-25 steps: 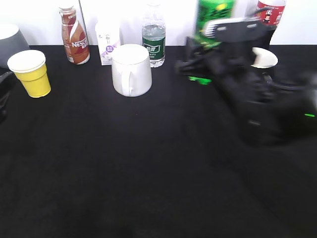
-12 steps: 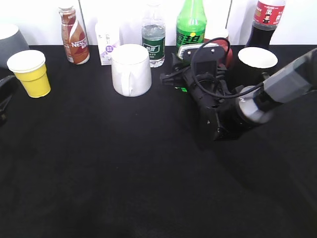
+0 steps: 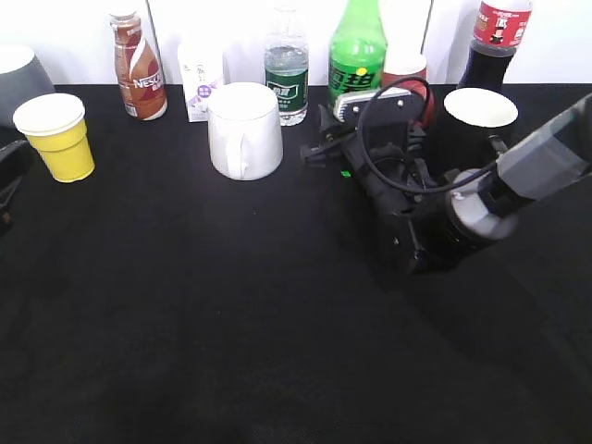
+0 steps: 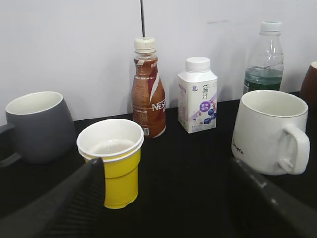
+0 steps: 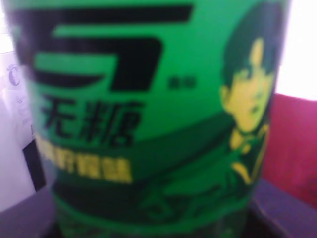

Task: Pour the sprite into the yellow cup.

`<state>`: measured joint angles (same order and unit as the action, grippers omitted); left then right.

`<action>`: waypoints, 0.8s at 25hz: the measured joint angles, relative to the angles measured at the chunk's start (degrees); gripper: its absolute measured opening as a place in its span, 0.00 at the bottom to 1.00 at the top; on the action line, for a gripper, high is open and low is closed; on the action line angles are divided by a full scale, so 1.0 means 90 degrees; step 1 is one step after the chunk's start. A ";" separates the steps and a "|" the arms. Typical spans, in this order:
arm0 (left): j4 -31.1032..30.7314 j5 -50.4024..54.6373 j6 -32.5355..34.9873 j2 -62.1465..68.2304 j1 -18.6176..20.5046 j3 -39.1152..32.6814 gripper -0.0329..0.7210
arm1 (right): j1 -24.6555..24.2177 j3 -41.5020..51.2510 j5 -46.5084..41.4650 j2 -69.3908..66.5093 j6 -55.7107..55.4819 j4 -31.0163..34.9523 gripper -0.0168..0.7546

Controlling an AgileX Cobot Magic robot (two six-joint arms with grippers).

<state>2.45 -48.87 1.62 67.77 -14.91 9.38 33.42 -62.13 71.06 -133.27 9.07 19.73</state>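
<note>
The sprite (image 3: 357,46) stands upright in the back row, its lower part hidden behind my right gripper (image 3: 324,153). In the right wrist view its green label (image 5: 148,99) fills the frame and the jaws show only as blurs in the lower corners, so I cannot tell whether they grip it. The yellow cup (image 3: 57,139) stands at the far left. In the left wrist view it (image 4: 116,173) sits just by the left finger (image 4: 74,198) of my open, empty left gripper (image 4: 166,168), with a little clear liquid inside. The left gripper (image 3: 9,171) barely shows at the exterior view's left edge.
The back row holds a grey mug (image 3: 14,79), a brown Nescafe bottle (image 3: 139,69), a small milk carton (image 3: 202,79), a clear bottle (image 3: 287,74), a red cup (image 3: 407,74) and a cola bottle (image 3: 495,42). A white mug (image 3: 245,129) and a black cup (image 3: 479,120) stand nearer.
A second ago the sprite was raised and blurred at the upper right with the right arm moving. It now stands further left in the back row, and the right arm has settled.
</note>
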 joint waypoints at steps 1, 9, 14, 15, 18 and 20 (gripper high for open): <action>0.0000 0.0000 0.0000 0.0011 0.0000 0.0000 0.80 | 0.0000 0.0000 0.0000 0.0000 -0.0067 0.0000 0.71; 0.0000 -0.0006 0.0000 0.0019 0.0000 0.0000 0.80 | 0.0000 0.0300 -0.0122 0.0223 -0.0104 -0.0123 0.81; 0.0000 -0.0006 0.0000 0.0019 0.0000 0.0000 0.80 | 0.0000 0.0782 -0.0121 0.0322 -0.0249 -0.0282 0.82; 0.0000 -0.0006 0.0000 0.0019 0.0000 0.0000 0.80 | 0.0000 0.0916 -0.0126 0.0439 -0.0273 -0.0321 0.82; 0.0006 -0.0006 0.0000 0.0019 0.0000 0.0000 0.79 | 0.0000 0.1266 -0.0134 0.0767 -0.0387 -0.0384 0.82; 0.0006 0.0078 0.0000 0.0019 0.0000 0.0000 0.79 | 0.0000 0.1636 -0.0141 0.1094 -0.0466 -0.0392 0.82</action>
<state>2.50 -48.16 1.62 67.94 -14.91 9.38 33.42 -47.41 69.80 -123.42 4.87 16.20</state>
